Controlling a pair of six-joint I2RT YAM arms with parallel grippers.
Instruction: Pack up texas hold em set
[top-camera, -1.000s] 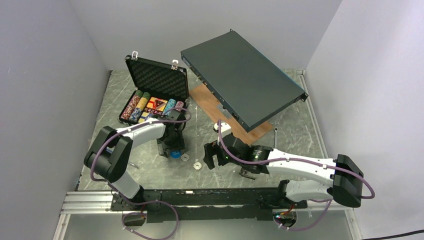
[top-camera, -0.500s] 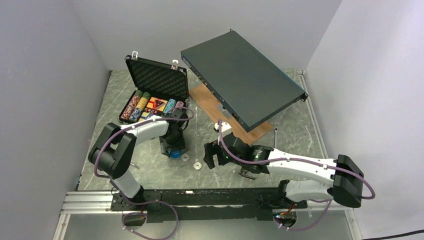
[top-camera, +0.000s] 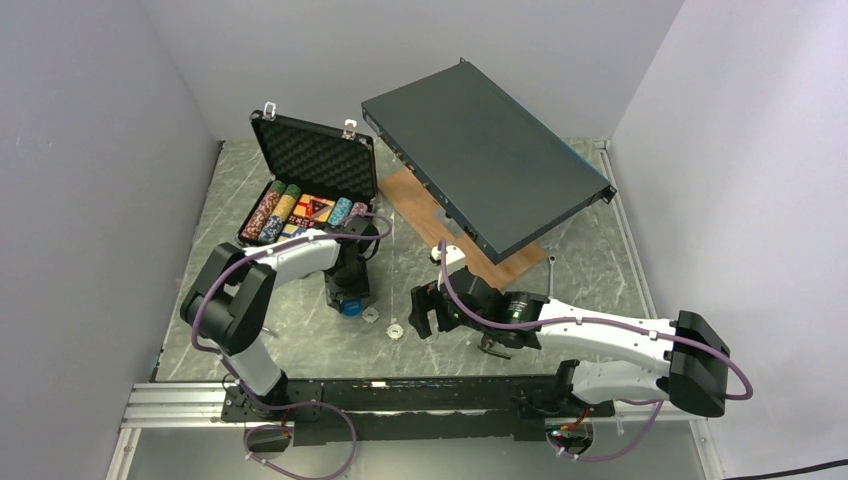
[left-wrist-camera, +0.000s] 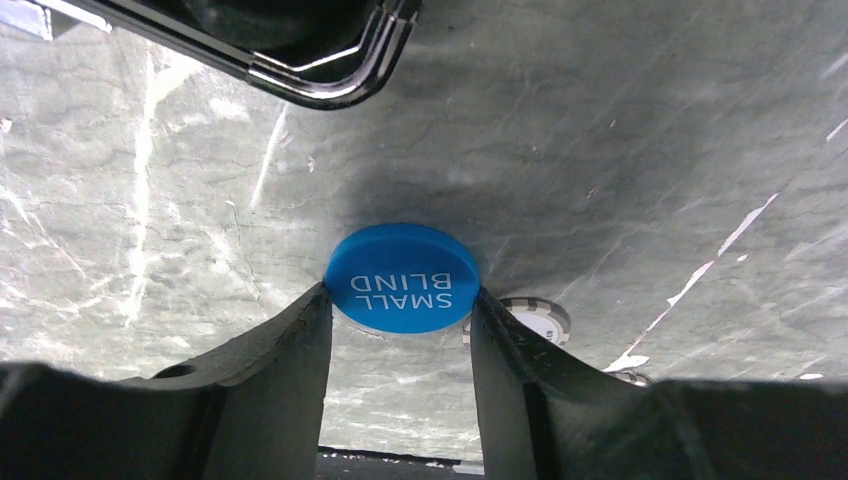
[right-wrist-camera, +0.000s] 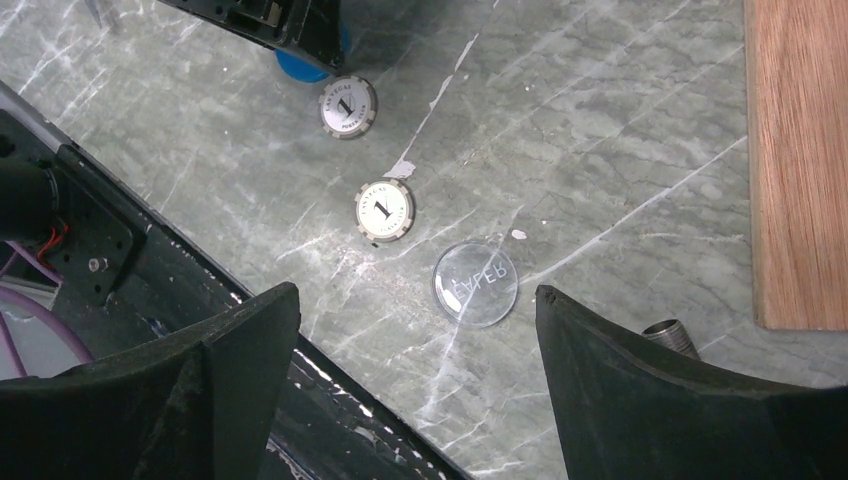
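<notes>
Blue disc (left-wrist-camera: 402, 278) lies on my counter (left-wrist-camera: 600, 150), pinched between my left claw (left-wrist-camera: 400, 291); right claw (right-wrist-camera: 415, 292) hangs spread above white chips (right-wrist-camera: 384, 211) and clear disc (right-wrist-camera: 475, 284); briefcase (top-camera: 315, 160) stands open far-left.

Robot lab test cell, not a home or shop. Bare grey-white walls (top-camera: 100, 100) boxed the marble-pattern tabletop (top-camera: 300, 340) on three sides. An aluminium rail (top-camera: 170, 405) behind both claws carried the two arm bases, with purple cabling looped along each arm. Staged props only: a rack-style dark-grey metal box (top-camera: 490, 170) on a wooden board (top-camera: 415, 200) out beyond the right claw (top-camera: 425, 312), and an open foam-lined briefcase (top-camera: 315, 155) just beyond the left claw (top-camera: 348, 305).
</notes>
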